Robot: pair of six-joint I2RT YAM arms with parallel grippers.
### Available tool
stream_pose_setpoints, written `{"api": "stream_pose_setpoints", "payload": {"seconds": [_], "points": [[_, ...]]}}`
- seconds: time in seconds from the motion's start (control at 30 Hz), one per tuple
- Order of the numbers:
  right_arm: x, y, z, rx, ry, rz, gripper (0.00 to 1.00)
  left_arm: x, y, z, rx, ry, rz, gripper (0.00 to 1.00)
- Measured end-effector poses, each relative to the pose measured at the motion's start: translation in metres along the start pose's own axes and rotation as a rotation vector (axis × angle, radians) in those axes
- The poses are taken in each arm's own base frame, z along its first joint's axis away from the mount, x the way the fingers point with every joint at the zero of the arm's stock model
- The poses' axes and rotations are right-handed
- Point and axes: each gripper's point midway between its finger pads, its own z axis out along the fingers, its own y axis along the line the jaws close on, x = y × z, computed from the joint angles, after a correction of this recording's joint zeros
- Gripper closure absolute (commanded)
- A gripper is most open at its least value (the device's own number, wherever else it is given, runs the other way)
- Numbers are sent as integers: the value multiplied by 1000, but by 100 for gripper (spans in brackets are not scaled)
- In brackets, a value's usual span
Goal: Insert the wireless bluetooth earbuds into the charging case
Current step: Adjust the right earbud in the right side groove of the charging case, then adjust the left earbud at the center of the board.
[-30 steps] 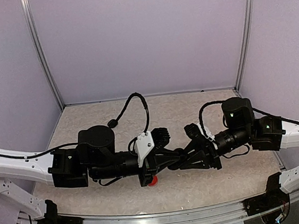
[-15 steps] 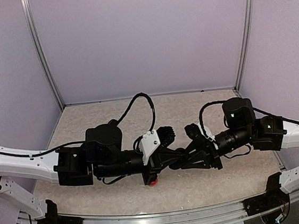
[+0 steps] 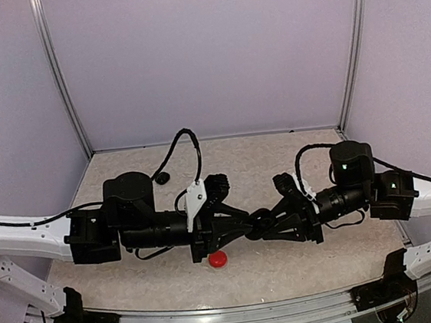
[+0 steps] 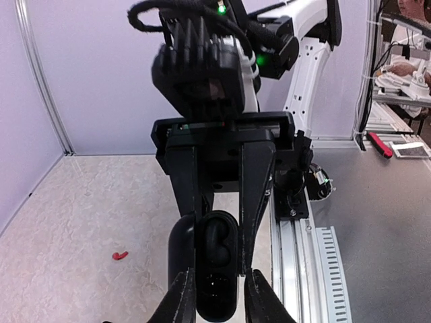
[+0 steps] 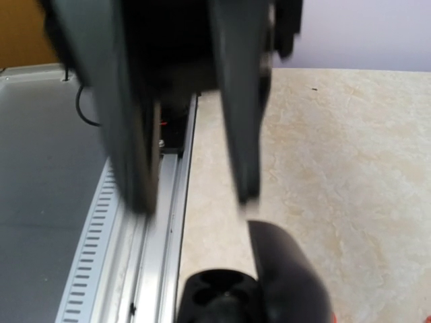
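A black charging case point(image 4: 215, 282) hangs open above the table, its lid point(image 5: 289, 276) swung to one side. My right gripper point(image 3: 264, 223) is shut on the case, its fingers point(image 4: 254, 182) pressing both long sides. My left gripper point(image 4: 219, 299) faces it with its tips straddling the case's near end; it is open, with a slit of light on its right side. A dark rounded piece that looks like an earbud point(image 4: 217, 243) sits in one well. One red earbud point(image 4: 120, 255) lies on the table. In the right wrist view the case's wells point(image 5: 219, 289) show, and that gripper's own fingers do not.
A red pebble-like case point(image 3: 219, 259) lies on the table below the left gripper. A small dark object point(image 3: 162, 178) rests farther back on the left. A metal rail point(image 4: 296, 256) runs along the table's near edge. Lilac walls close in three sides.
My left gripper has opened and its arm has drawn back to the left, uncovering the red case. The right arm still holds the black case and has barely moved.
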Motion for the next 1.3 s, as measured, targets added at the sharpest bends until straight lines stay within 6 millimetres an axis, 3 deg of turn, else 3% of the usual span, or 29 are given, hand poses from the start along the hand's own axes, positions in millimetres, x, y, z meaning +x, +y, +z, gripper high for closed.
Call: {"api": "stream_pose_setpoints", "payload": {"seconds": [0.1, 0.2, 0.27, 0.43, 0.7, 0.83, 1.07, 1.3], "points": [[1, 0, -3, 14, -8, 13, 100, -13, 10, -19, -15, -70, -32, 71], [0, -2, -4, 30, -13, 23, 100, -14, 32, -38, -70, -125, -85, 70], [-1, -4, -6, 44, -18, 31, 100, -4, 53, -47, -130, -135, -135, 70], [-5, -12, -14, 83, -33, 39, 100, 52, 91, -50, -275, -48, -246, 71], [-8, -30, -31, 154, -61, 65, 100, 131, 101, -16, -314, 173, -238, 76], [-11, -30, -36, 160, -75, 69, 100, 163, 109, 10, -321, 290, -196, 77], [-15, -28, -43, 165, -92, 68, 100, 203, 116, 42, -301, 401, -146, 77], [-15, -27, -43, 158, -90, 71, 100, 211, 142, 67, -322, 438, -152, 75]]}}
